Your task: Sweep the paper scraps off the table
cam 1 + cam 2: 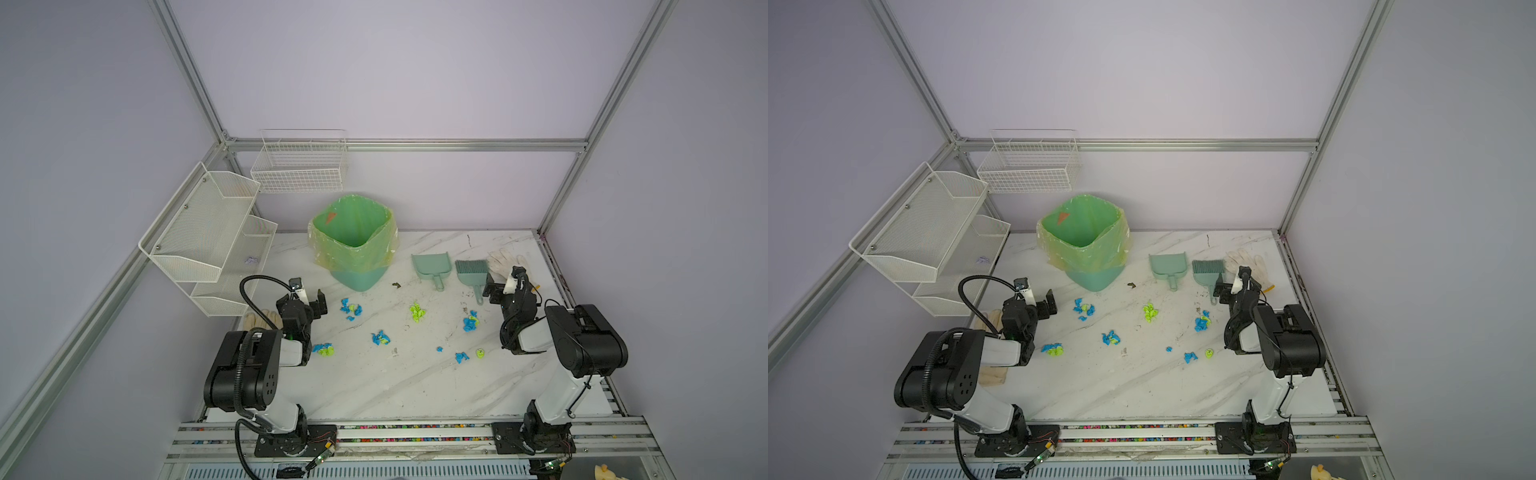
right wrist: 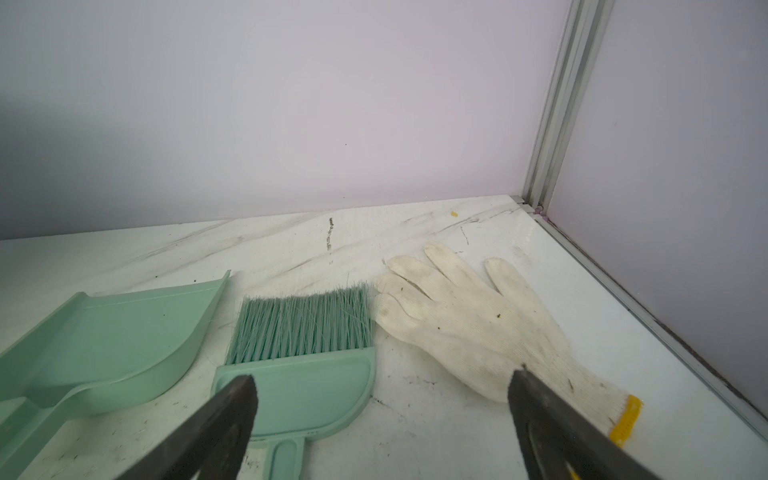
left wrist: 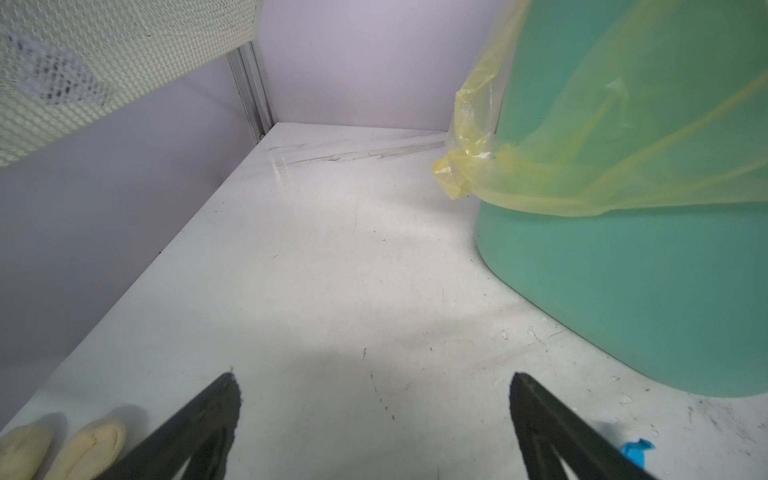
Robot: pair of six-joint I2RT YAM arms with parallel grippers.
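Paper scraps, blue and yellow-green wads, lie scattered over the middle of the table (image 1: 395, 386) in both top views, in clusters at the left (image 1: 351, 309), centre (image 1: 417, 311) and right (image 1: 470, 323). One blue scrap (image 3: 633, 451) shows beside my left gripper (image 3: 374, 380), which hovers open and empty near the bin (image 3: 623, 270). My left gripper (image 1: 311, 297) is left of the scraps. My right gripper (image 1: 500, 282) stands open and empty just right of the brush (image 1: 471, 272). In the right wrist view it (image 2: 382, 378) sits over bare table between the brush (image 2: 303, 361) and a glove (image 2: 469, 324).
A green dustpan (image 1: 430, 266) lies left of the brush. The lined bin (image 1: 353, 245) stands at the back. White mesh shelves (image 1: 208, 237) and a wire basket (image 1: 299, 166) hang at the left. Another glove (image 1: 262, 320) lies by the left arm. A dark speck (image 1: 396, 285) sits near the bin.
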